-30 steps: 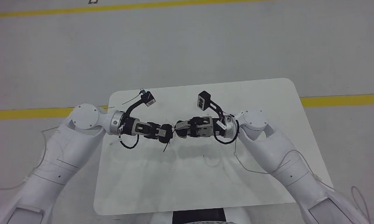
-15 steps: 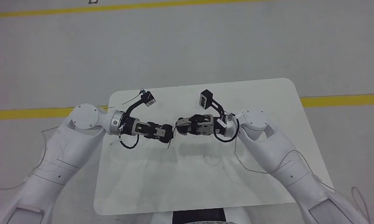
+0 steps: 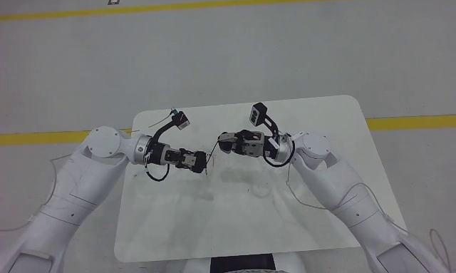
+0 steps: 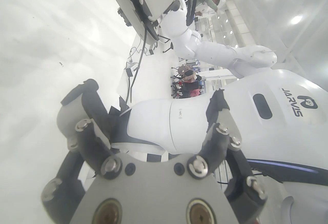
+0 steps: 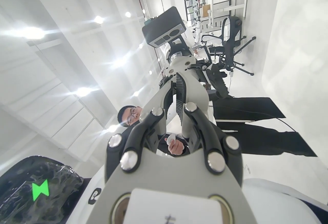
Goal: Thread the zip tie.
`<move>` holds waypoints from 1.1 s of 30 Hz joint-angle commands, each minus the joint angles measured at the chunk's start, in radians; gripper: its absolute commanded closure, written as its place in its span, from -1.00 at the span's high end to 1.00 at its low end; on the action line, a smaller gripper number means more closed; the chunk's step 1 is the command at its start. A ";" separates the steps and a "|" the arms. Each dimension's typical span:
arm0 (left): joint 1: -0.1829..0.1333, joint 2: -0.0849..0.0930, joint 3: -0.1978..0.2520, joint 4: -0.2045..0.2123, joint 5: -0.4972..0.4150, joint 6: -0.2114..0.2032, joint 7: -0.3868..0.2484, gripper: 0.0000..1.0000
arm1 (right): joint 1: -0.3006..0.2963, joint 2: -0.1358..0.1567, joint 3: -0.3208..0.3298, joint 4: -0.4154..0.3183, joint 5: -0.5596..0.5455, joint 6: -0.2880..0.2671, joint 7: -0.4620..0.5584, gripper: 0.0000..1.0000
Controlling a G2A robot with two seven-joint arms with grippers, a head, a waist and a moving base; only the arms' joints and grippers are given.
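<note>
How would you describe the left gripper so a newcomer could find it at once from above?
Find the white table, where two white arms nearly meet near its middle. The left gripper is the dark tip of the arm entering from the picture's left. Unlike the right gripper, whose fingers are drawn together, its fingers stand wide apart.

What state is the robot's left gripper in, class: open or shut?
Open. The left wrist view shows the left gripper with its two fingers wide apart, a clear gap between them.
</note>
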 commanded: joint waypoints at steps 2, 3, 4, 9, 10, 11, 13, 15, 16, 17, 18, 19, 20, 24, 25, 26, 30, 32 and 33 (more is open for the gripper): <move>0.012 -0.001 -0.006 -0.004 0.001 0.000 0.058 1.00 | -0.014 -0.001 0.003 -0.014 0.007 0.002 -0.041 -1.00; 0.023 -0.001 -0.017 -0.011 -0.009 0.000 0.076 1.00 | -0.022 -0.001 0.012 -0.016 0.013 -0.003 -0.057 -1.00; 0.032 0.000 -0.031 -0.014 -0.011 0.000 0.094 1.00 | -0.029 0.000 0.018 -0.019 0.021 -0.006 -0.065 -1.00; 0.122 -0.007 -0.132 -0.050 -0.057 0.000 0.187 1.00 | -0.082 -0.001 0.055 -0.037 0.101 -0.032 -0.130 -1.00; 0.147 -0.012 -0.162 -0.053 -0.077 0.000 0.194 1.00 | -0.095 -0.002 0.063 -0.042 0.119 -0.041 -0.152 -1.00; 0.164 -0.017 -0.181 -0.051 -0.079 0.000 0.194 1.00 | -0.106 -0.003 0.068 -0.046 0.142 -0.049 -0.168 -1.00; 0.203 -0.033 -0.219 -0.055 -0.110 0.000 0.198 1.00 | -0.122 -0.005 0.074 -0.055 0.156 -0.059 -0.205 -1.00; 0.229 -0.053 -0.245 -0.049 -0.137 0.000 0.203 1.00 | -0.134 -0.008 0.076 -0.062 0.175 -0.065 -0.235 -1.00; 0.238 -0.063 -0.254 -0.044 -0.139 0.000 0.202 1.00 | -0.137 -0.009 0.075 -0.065 0.178 -0.066 -0.244 -1.00; 0.250 -0.078 -0.262 -0.029 -0.137 0.000 0.226 1.00 | -0.142 -0.011 0.073 -0.066 0.188 -0.070 -0.262 -1.00; 0.251 -0.082 -0.263 -0.028 -0.132 0.000 0.230 1.00 | -0.143 -0.012 0.073 -0.067 0.189 -0.075 -0.273 -1.00; 0.251 -0.082 -0.263 -0.028 -0.132 0.000 0.230 1.00 | -0.143 -0.012 0.073 -0.067 0.189 -0.075 -0.273 -1.00; 0.251 -0.082 -0.263 -0.028 -0.132 0.000 0.230 1.00 | -0.143 -0.012 0.073 -0.067 0.189 -0.075 -0.273 -1.00; 0.251 -0.082 -0.263 -0.028 -0.132 0.000 0.230 1.00 | -0.143 -0.012 0.073 -0.067 0.189 -0.075 -0.273 -1.00; 0.251 -0.082 -0.263 -0.028 -0.132 0.000 0.230 1.00 | -0.143 -0.012 0.073 -0.067 0.189 -0.075 -0.273 -1.00; 0.251 -0.082 -0.263 -0.028 -0.132 0.000 0.230 1.00 | -0.143 -0.012 0.073 -0.067 0.189 -0.075 -0.273 -1.00; 0.258 -0.084 -0.255 -0.028 -0.115 0.006 0.261 1.00 | -0.157 -0.017 0.072 -0.084 0.202 -0.079 -0.317 -1.00; 0.262 -0.087 -0.247 -0.028 -0.110 0.000 0.282 1.00 | -0.164 -0.021 0.065 -0.092 0.208 -0.086 -0.338 -1.00; 0.263 -0.089 -0.241 -0.027 -0.117 0.000 0.285 1.00 | -0.167 -0.023 0.061 -0.095 0.213 -0.090 -0.349 -1.00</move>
